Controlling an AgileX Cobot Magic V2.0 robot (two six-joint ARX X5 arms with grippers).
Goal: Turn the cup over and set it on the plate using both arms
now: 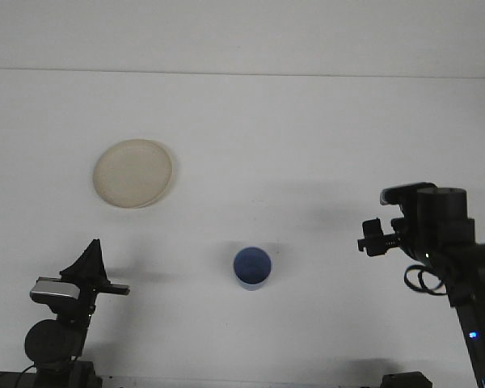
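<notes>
A blue cup (252, 268) stands upright on the white table, its open mouth facing up, a little below the middle of the front view. Nothing touches it. A round cream plate (133, 173) lies to the upper left, well apart from the cup and with nothing on it. My right gripper (371, 238) hangs at the right, pulled far back from the cup and holding nothing. My left gripper (90, 260) rests low at the bottom left, away from both the cup and the plate.
The white table (307, 137) runs back to a wall edge along the top. Both arm bases sit at the bottom corners, and a cable loops beside the right arm (461, 267).
</notes>
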